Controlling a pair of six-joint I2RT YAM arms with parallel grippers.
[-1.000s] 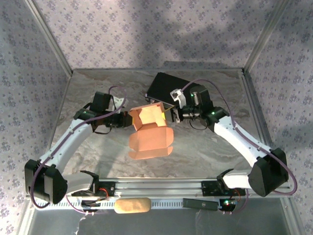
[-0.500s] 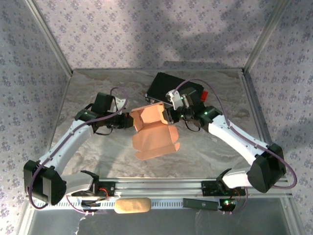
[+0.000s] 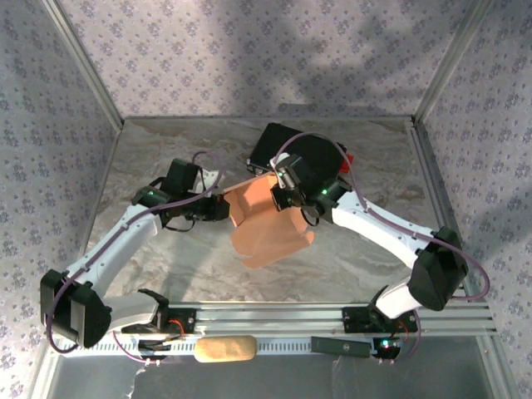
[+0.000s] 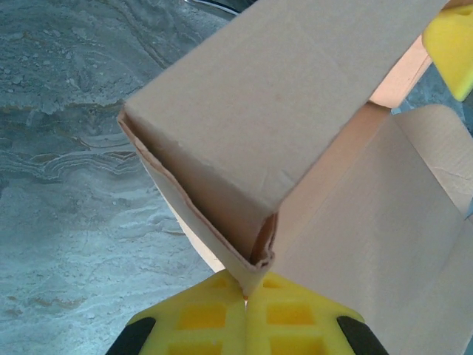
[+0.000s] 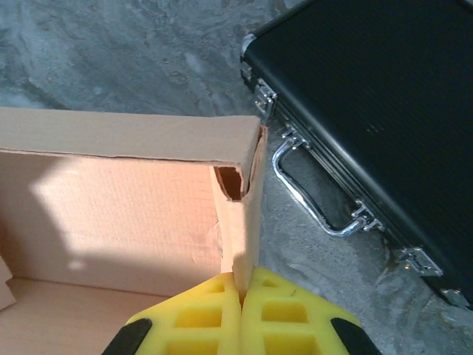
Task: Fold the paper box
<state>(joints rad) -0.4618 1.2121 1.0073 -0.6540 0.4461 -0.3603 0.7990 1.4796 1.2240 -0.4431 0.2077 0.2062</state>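
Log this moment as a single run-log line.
task: fold paper box, partly formed | left gripper: shut on its corner edge | right gripper: shut on its side wall | black case: behind box

Top view's lit pretty evenly from overhead, nothing blown out. Big soft shadows are thrown across the back wall (image 3: pixel 274 50), and a mild sheen is picked up on the worktop (image 3: pixel 166 150). The box (image 3: pixel 270 233) is shown bright and a bit flat there. In the right wrist view a hard bright patch is laid on the box's inner wall, with the rest of that wall left in shade. Small glints are caught on the handle (image 5: pixel 310 200) of the case (image 5: pixel 384 96), whose lid is rendered nearly featureless black. In the left wrist view the box is lit dull and the worktop is tinted bluish, but creases and veining are kept fairly sharp.
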